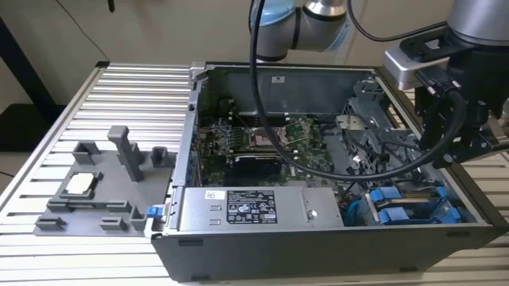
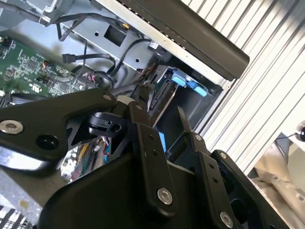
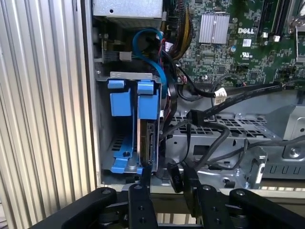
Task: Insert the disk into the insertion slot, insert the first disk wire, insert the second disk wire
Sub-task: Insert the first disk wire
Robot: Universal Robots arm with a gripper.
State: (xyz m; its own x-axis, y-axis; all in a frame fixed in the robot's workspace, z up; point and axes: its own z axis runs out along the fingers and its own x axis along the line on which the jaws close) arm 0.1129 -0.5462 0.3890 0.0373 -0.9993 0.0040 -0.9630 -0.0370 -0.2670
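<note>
A ribbed metal bench (image 1: 119, 83) carries an open computer case (image 1: 318, 250) with its circuit board facing up; the robot arm (image 1: 302, 24) comes in at 12 o'clock in the exterior view, and its black wrist hangs over the case's rim at about 3 o'clock; a grey parts tray (image 1: 95, 179) lies on the bench at 9 o'clock, just beside the case; a power supply box (image 1: 254, 208) with a white label sits along the case's 6 o'clock wall; the insertion slot (image 3: 131, 75) is the grey metal cage in the 4 o'clock corner; the disk (image 3: 147, 138) stands edge-on inside it in its blue frame, just beside a second blue carrier (image 3: 119, 100); the fingers (image 3: 144, 191) are spread apart, pinching nothing, near the disk's end; a black cable end (image 3: 174, 179) lies between them, close to one finger; I cannot tell whether it touches.
</note>
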